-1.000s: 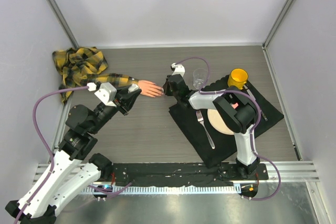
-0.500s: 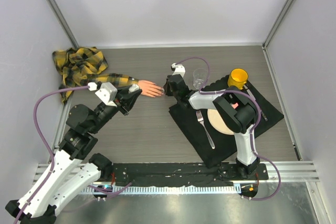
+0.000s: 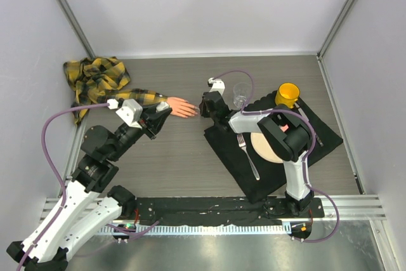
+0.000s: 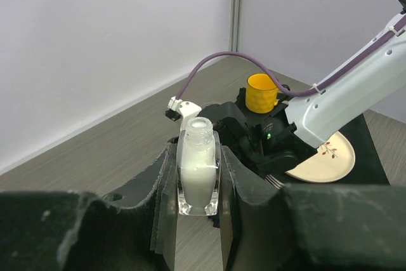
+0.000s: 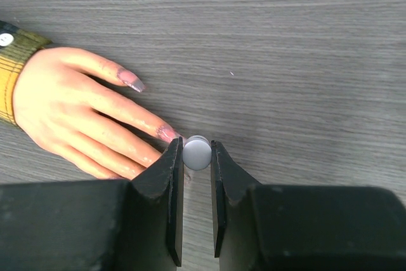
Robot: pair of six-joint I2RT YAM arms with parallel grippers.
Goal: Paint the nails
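Observation:
A peach-pink mannequin hand (image 3: 181, 107) (image 5: 63, 96) lies on the table, coming out of a yellow-black plaid sleeve (image 3: 95, 80). Its nails (image 5: 132, 83) look pinkish and glossy. My right gripper (image 3: 204, 106) (image 5: 196, 150) is shut on a small round white cap (image 5: 197, 155). It holds the cap upright right at the tip of one finger, beside that finger's nail (image 5: 168, 133). My left gripper (image 3: 163, 111) (image 4: 198, 179) is shut on a small clear bottle (image 4: 198, 169) of milky polish. The bottle's neck is uncapped, and it is held high above the table.
A black mat (image 3: 231, 157) lies to the right with a cream plate (image 3: 263, 147) and a fork (image 3: 248, 155) on it. A clear glass (image 3: 241, 93) and a yellow cup (image 3: 287, 94) stand behind my right arm. The bunched sleeve cloth fills the back left corner.
My right gripper with the cap has edged very slightly to the right at the fingertips. The left arm and the bottle have stayed still.

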